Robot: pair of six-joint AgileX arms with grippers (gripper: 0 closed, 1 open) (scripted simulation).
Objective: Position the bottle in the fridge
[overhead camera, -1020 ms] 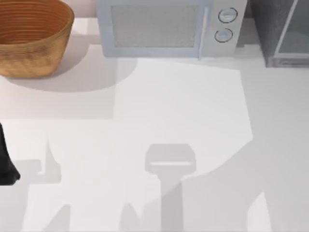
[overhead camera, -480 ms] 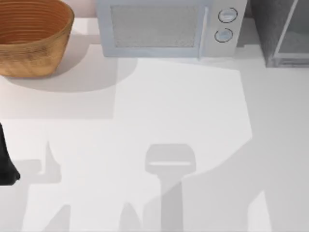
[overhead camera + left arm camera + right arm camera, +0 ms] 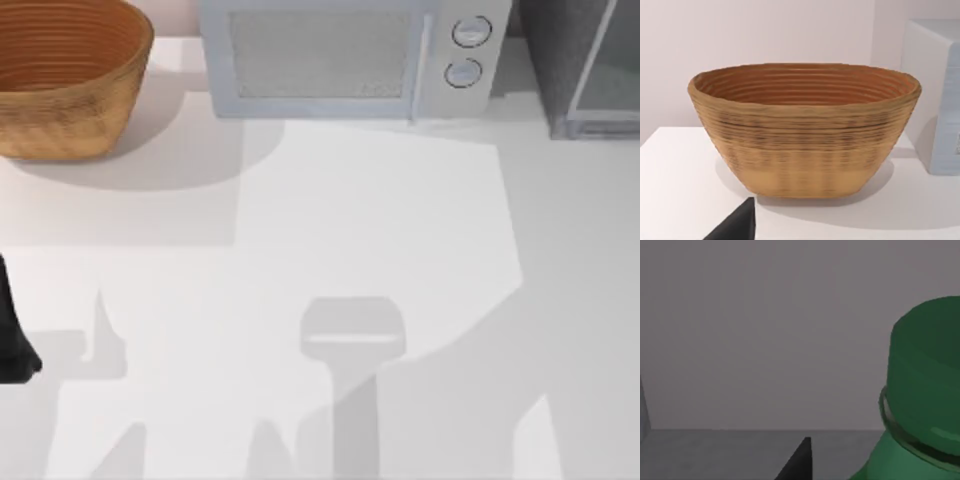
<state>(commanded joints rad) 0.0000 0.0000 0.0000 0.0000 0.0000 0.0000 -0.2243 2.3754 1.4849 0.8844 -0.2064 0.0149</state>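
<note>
My right wrist view has the bottle (image 3: pixel 920 405) close up, cut off past cap and shoulder. Right claw state: can't tell. Fridge (image 3: pixel 585 65) cropped at the tabletop's (image 3: pixel 380 230) far right corner. Left arm (image 3: pixel 12 335) parked at the left edge.

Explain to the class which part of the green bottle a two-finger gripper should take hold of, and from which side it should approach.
Probably the neck, just under the cap. On the bottle the round cap is wider than the neck and a ring sits below it, so fingers closing from opposite sides, level with the neck, would likely catch beneath that ledge. The body is out of view, so its pose can't be judged.
</note>
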